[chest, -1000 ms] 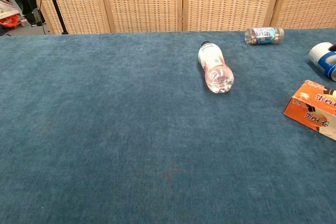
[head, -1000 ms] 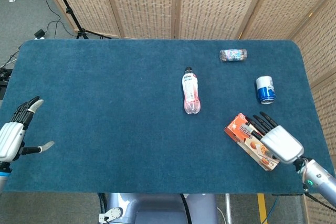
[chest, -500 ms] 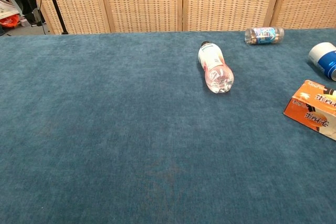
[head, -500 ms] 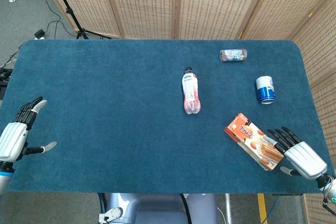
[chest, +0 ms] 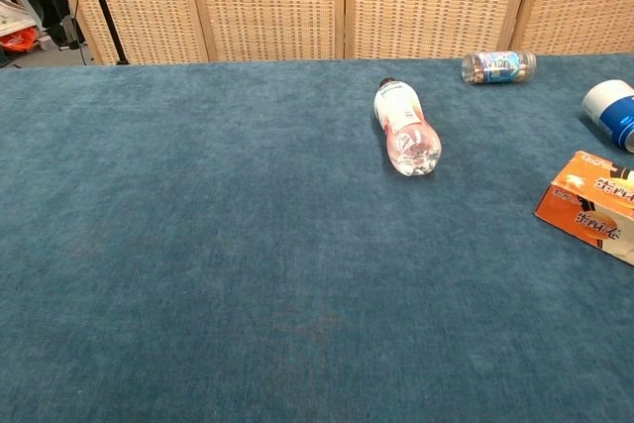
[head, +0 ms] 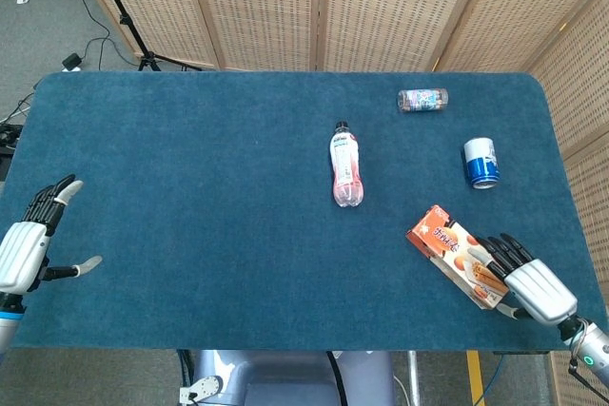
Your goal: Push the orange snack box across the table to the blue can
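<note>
The orange snack box point(head: 453, 252) lies flat near the table's front right, also seen at the right edge of the chest view as the snack box point(chest: 592, 205). The blue can point(head: 481, 162) lies behind it, cut off in the chest view as the blue can point(chest: 612, 112). My right hand point(head: 529, 282) is open at the box's near right end, its fingertips point(head: 498, 249) over or touching that end. My left hand point(head: 30, 241) is open at the table's front left edge, holding nothing. Neither hand shows in the chest view.
A clear bottle with a pink label point(head: 345, 164) lies in the table's middle, seen in the chest view as the bottle point(chest: 404, 129). A small bottle point(head: 422, 99) lies on its side at the back right. The table's front edge point(head: 285, 344) runs close to both hands.
My right hand drew back from on top of the box towards the front right corner, then edged forward again to the box's end. The box has barely moved. The left hand is still.
</note>
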Tool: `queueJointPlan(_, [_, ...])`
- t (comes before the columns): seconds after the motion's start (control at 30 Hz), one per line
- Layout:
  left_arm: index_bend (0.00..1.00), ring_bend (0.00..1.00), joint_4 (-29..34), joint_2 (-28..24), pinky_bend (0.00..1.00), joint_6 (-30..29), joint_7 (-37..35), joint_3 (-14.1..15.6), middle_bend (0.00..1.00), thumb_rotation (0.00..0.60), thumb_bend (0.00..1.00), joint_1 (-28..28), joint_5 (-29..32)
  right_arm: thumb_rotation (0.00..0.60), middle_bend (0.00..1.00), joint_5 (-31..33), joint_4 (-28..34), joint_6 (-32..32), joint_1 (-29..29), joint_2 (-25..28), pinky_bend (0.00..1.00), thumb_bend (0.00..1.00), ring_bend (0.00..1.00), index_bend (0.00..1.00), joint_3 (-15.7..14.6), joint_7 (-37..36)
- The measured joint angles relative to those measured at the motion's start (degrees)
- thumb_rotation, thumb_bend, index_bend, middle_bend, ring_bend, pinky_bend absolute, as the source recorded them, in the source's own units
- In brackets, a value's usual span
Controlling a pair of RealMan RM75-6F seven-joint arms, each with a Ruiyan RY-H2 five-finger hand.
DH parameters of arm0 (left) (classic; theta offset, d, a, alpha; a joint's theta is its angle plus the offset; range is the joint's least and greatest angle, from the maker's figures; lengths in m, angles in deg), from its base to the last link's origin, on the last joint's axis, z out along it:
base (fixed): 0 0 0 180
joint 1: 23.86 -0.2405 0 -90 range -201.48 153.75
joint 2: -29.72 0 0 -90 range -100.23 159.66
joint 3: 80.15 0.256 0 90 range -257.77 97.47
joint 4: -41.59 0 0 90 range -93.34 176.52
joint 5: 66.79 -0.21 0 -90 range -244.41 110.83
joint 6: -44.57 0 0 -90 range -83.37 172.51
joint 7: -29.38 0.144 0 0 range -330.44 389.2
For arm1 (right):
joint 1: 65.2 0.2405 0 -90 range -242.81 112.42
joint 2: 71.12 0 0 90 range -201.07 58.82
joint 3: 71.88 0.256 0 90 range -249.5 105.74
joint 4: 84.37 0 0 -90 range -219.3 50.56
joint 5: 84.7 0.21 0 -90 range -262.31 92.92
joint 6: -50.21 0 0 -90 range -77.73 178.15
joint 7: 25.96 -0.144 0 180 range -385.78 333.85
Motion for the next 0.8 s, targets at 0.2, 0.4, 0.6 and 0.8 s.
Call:
queueJointPlan(0.2, [0.00,0.00,-0.02,-0.11,0.00,0.05,-0.30,0.01,0.00,0.600,0.00,-0.02,0.04,0.600,0.00,0.08,2.58,-2.03,1.98,-0.37,0.00,0.00,0.00,0.00,0.69,0.31])
queueJointPlan(0.4, [0.00,0.00,-0.16,-0.26,0.00,0.05,-0.71,-0.06,0.00,0.600,0.00,-0.07,0.22,0.600,0.00,0.64,6.15,-4.56,3.67,-0.35,0.00,0.00,0.00,0.00,1.46,1.00])
queueJointPlan(0.6, [0.00,0.00,-0.30,-0.38,0.00,0.01,-1.03,-0.06,0.00,0.600,0.00,-0.10,0.17,0.600,0.00,1.95,7.97,-6.98,5.02,-0.14,0.00,0.00,0.00,0.00,2.75,2.98])
queueJointPlan(0.8, [0.00,0.00,-0.30,-0.41,0.00,0.08,-1.01,-0.04,0.00,0.600,0.00,-0.08,0.13,0.600,0.00,4.13,9.02,-10.40,6.46,0.03,0.00,0.00,0.00,0.00,4.30,3.73])
